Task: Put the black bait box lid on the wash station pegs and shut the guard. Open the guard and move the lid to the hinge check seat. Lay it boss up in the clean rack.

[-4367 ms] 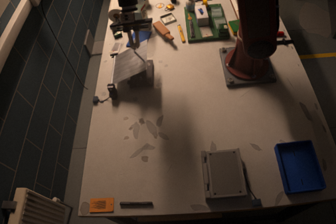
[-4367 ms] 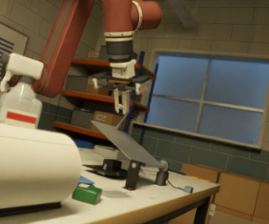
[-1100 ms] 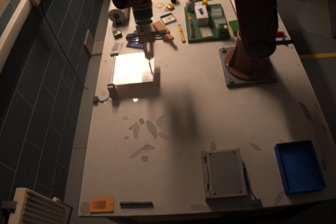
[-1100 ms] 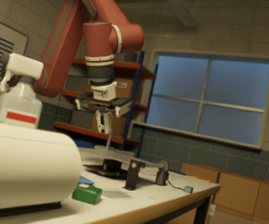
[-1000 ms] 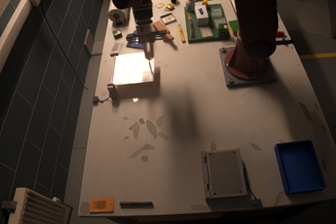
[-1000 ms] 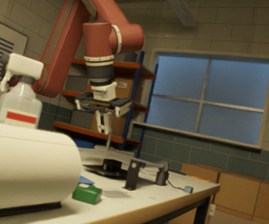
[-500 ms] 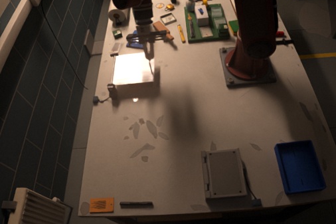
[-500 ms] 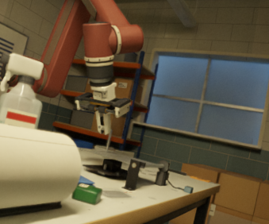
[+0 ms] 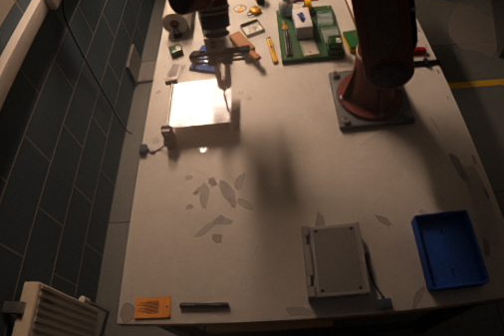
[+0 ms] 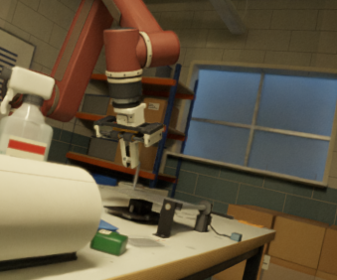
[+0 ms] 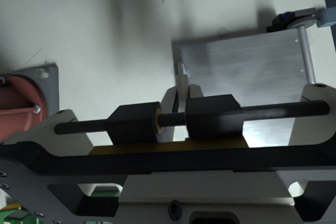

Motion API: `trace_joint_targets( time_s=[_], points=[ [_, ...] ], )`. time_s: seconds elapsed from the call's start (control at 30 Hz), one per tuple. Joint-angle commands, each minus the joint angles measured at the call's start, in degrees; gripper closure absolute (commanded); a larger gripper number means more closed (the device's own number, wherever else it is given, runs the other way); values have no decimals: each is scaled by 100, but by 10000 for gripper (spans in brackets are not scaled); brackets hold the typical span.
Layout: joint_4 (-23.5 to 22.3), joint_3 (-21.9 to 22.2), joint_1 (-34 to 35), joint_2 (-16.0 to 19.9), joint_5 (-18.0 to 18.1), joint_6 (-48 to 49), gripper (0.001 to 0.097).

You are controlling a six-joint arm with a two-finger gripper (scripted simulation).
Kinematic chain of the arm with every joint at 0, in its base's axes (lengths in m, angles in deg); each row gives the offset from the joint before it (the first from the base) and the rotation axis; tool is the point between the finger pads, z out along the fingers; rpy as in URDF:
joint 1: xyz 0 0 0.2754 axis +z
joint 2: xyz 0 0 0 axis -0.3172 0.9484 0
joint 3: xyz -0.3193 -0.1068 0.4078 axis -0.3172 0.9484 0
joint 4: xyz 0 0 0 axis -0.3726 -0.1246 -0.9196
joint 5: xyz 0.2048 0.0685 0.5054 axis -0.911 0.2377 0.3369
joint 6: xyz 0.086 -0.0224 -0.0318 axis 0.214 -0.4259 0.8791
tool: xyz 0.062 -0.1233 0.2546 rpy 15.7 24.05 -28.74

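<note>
The black bait box lid [image 10: 139,207] is mostly hidden under the wash station's grey guard [image 9: 199,104]; from the second side camera only its dark top shows on the station. The guard is a shiny flat panel lying over the station at the table's left rear. My gripper [image 9: 224,85] stands above the guard's right edge, closed on the guard's thin handle [image 11: 182,82]. The wrist camera shows the handle as a pale tab between my fingers, with the glossy panel [image 11: 246,67] beyond it. The grey hinge check seat [image 9: 336,259] and the blue clean rack [image 9: 449,249] are at the table's near right.
The guard's hinge posts [image 10: 166,222] stand on the station's left side, with a cable and plug [image 9: 144,149]. My arm's base [image 9: 372,91] is bolted right of the station. Tools and a green tray [image 9: 309,34] crowd the far edge. A spray bottle [image 10: 23,121] and paper roll stand close to the second side camera.
</note>
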Motion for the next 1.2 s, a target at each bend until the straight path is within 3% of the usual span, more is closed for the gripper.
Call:
trace_joint_targets(
  time_s=[0.0,0.5,1.07,1.17],
  points=[
    [1,-5,0,-4,1,0,966],
    [1,-5,0,-4,1,0,956],
    [1,-5,0,-4,1,0,616],
    [1,-5,0,-4,1,0,616]
  ],
)
